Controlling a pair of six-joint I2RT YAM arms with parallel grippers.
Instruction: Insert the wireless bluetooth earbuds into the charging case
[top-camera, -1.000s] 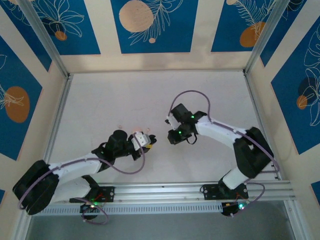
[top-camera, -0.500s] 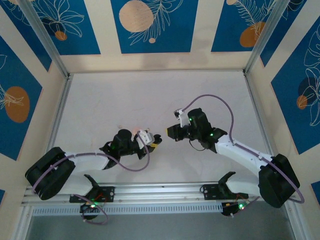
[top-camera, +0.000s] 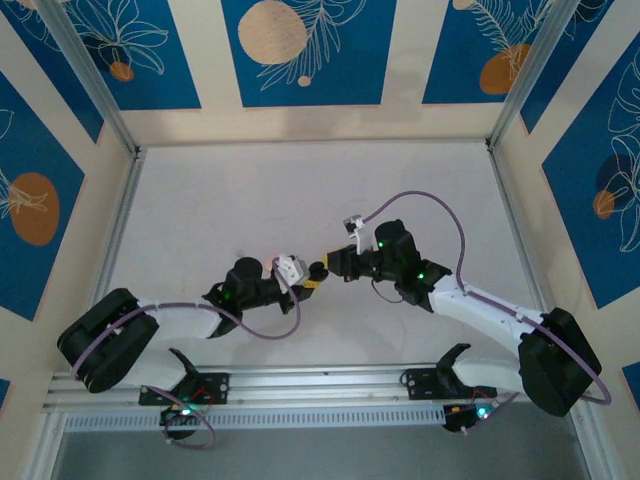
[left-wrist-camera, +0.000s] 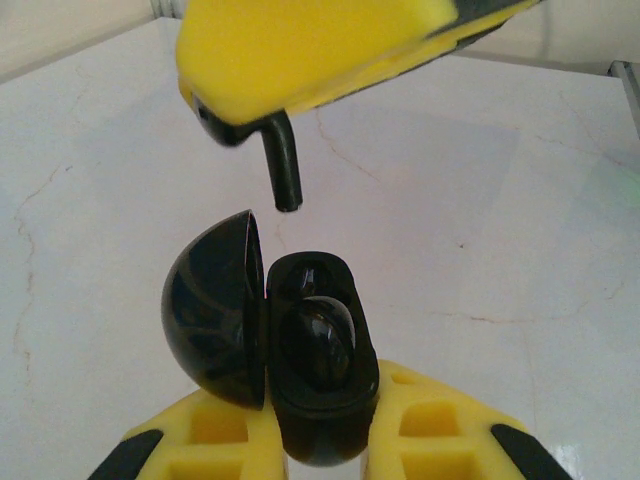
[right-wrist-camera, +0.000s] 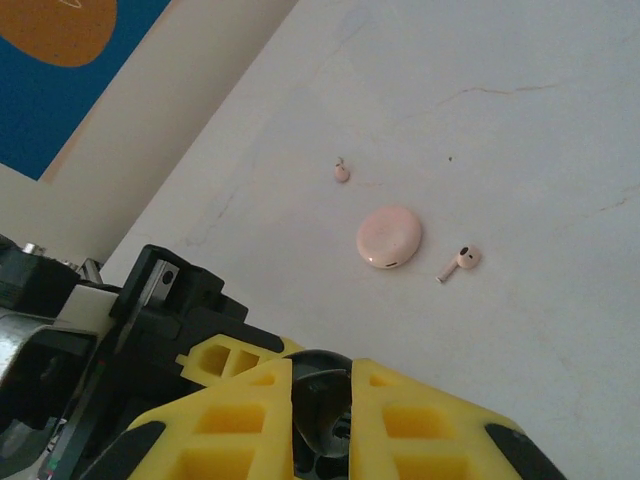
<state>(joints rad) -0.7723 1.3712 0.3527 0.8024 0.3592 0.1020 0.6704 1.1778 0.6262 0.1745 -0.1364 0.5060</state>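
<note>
A round pink disc (right-wrist-camera: 389, 237) is lying flat on the white counter (right-wrist-camera: 520, 120) ahead of me, closed and resting on its broad face. Thin brownish veins are running across the counter's pale surface. Blue wall panels (top-camera: 350, 70) with orange circles and white leaf outlines are standing around the counter. Silver metal rails (top-camera: 330, 380) are running along its near edge and rising at the far corners.

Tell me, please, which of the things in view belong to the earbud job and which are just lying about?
In the job:
black charging case, lid open, held by the left gripper
black earbud, stem down just above it, held by the right gripper

Lying about on the table, perhaps a later set:
round pink case
two pale pink earbuds beside it, touching nothing
</note>
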